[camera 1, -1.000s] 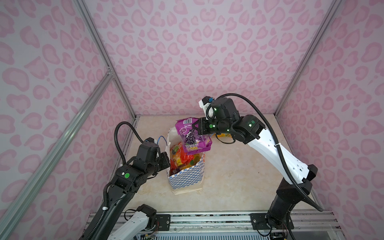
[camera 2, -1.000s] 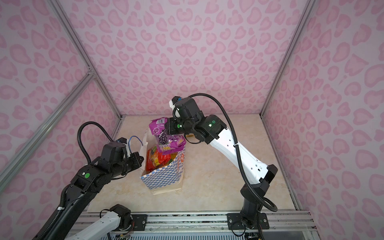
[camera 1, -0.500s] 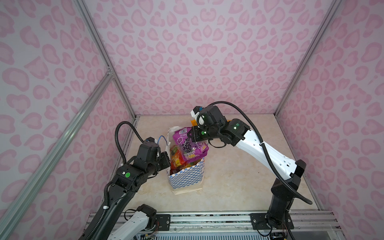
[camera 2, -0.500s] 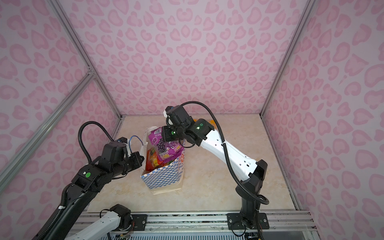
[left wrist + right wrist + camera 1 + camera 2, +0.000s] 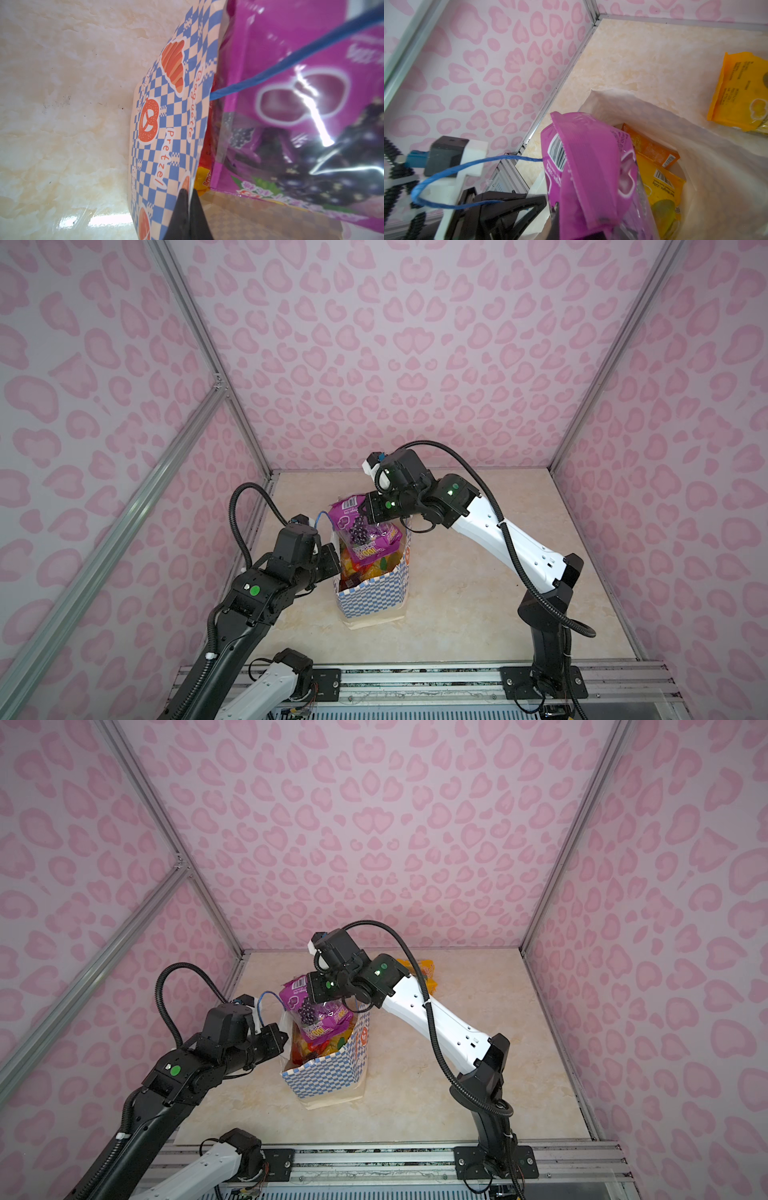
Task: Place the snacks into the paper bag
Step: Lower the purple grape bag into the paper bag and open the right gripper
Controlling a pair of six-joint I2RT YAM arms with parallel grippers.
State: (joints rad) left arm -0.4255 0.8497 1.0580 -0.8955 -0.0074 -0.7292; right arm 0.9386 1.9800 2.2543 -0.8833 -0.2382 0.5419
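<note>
**Purple packet at the mouth of the bag**

The bag (image 5: 370, 597) stands upright on the table (image 5: 457, 605) between the two arms. Its checkered side, with orange pretzel and croissant prints, faces the left wrist camera. The left fingers (image 5: 185, 199) are pressed together on the bag's rim, pinching the paper wall on the side nearest that arm. One blue handle (image 5: 321, 517) loops up and out above them.

The right fingers (image 5: 367, 509) reach in from the far side and pinch the purple packet (image 5: 361, 535) by its sealed top edge, beside the barcode. The packet hangs tilted, its lower end down inside the mouth of the bag and its upper part above the rim. Whether it touches what lies below cannot be told. Under it the bag holds yellow and orange packets (image 5: 662, 187), lying against one another by the white inner wall.

One more orange packet (image 5: 426, 971) lies flat on the table behind the right arm, well apart from the bag.
</note>
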